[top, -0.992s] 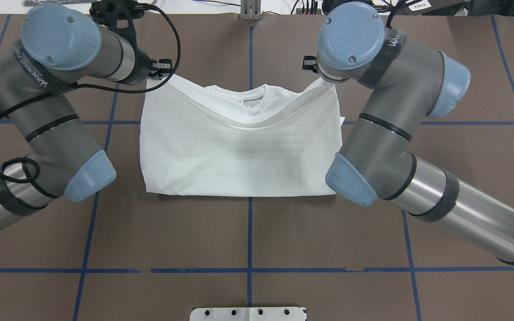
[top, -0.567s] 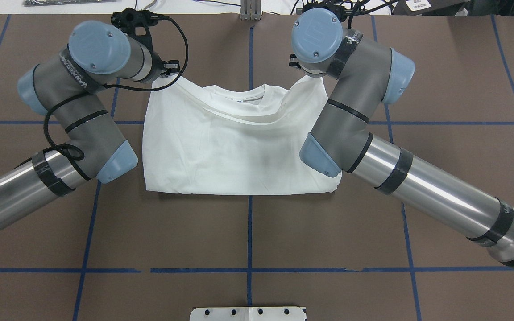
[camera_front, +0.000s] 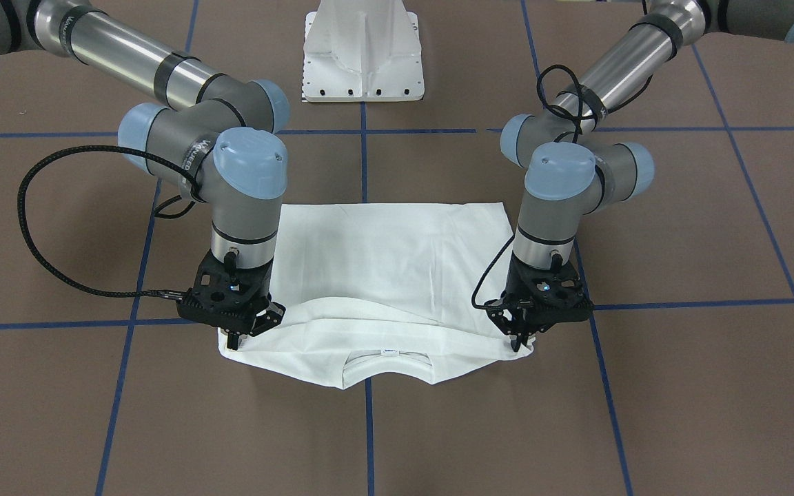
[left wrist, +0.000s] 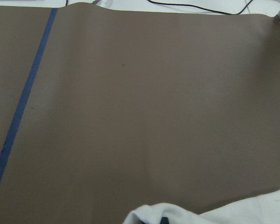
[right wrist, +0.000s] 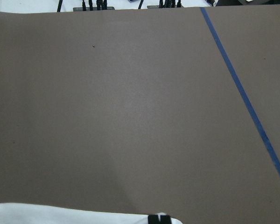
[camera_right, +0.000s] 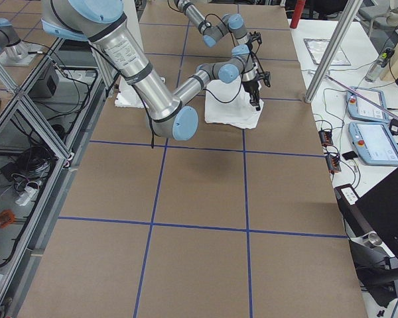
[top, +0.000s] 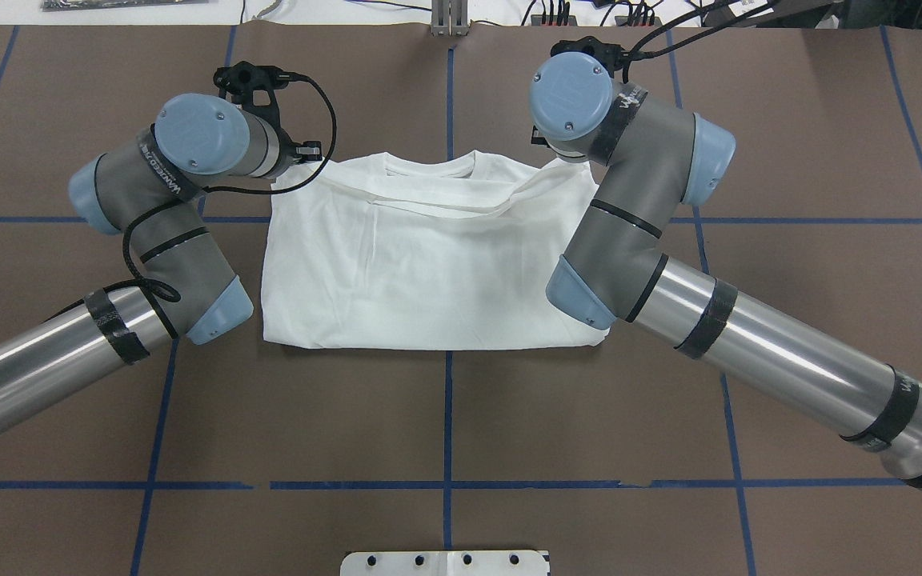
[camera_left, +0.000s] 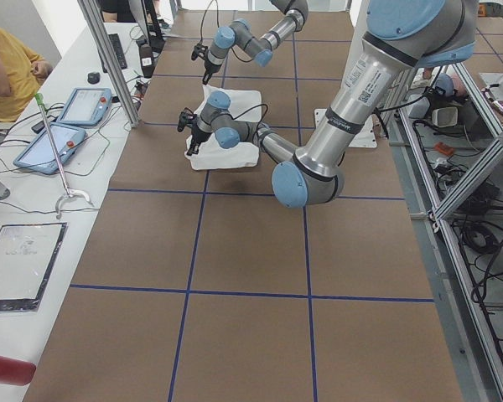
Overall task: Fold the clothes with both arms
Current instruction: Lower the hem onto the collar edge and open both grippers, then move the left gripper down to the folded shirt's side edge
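Shirt (camera_front: 383, 255) in left pincer (camera_front: 520, 342), right pincer (camera_front: 233, 339)

Left gripper (camera_front: 520, 339): covered by its own wrist joint in the overhead view. Its tips are partly sunk in cloth in the front-facing view.
Right gripper (camera_front: 235, 336): same condition in both views.
T-shirt (top: 429, 264): the near right corner shows just below the right arm (top: 613, 264) from overhead. The under layers are hidden by the top layer.
Neck label (camera_front: 389, 351): marking too small to read.
Wrist views: only a strip of cloth shows, cut by the bottom edge. Each gripper is reduced to a dark sliver there.
Side views: both grippers are too small to judge jaw spacing.
Pedestal (camera_front: 362, 55): cut by the top edge in the front-facing view and by the bottom edge from overhead.
Operator (camera_left: 4, 63): cut by the left edge.
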`<control>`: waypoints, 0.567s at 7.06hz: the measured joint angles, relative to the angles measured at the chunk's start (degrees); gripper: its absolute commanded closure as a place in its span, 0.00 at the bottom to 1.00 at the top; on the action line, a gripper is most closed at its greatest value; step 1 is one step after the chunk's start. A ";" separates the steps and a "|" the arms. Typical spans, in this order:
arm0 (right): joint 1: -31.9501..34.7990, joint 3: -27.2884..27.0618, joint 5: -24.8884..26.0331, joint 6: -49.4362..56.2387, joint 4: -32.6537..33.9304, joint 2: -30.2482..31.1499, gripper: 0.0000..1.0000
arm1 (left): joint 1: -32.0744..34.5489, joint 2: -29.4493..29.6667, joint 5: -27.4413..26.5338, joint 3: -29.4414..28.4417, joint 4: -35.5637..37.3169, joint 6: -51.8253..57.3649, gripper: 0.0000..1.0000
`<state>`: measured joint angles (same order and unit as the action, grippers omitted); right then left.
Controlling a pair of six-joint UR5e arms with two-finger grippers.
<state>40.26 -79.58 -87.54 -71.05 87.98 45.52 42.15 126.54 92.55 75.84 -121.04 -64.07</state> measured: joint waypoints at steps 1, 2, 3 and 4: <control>-0.20 0.01 0.00 0.04 -0.05 0.41 0.00 | -0.13 -0.07 0.02 0.14 -0.09 1.27 0.00; -0.27 -0.32 -0.19 0.17 -0.08 0.63 0.00 | -0.05 -0.54 0.26 1.40 -0.09 5.08 0.00; 0.11 -1.08 -1.11 1.65 -0.17 0.80 0.00 | 0.12 -2.01 1.78 4.23 -0.13 9.30 0.00; 0.84 -2.82 -2.61 4.62 -0.35 1.97 0.00 | 0.24 -5.06 5.07 8.52 -0.22 11.63 0.00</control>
<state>41.09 -82.39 -90.15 -66.43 87.63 47.49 42.39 121.48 97.62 84.36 -121.26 -52.44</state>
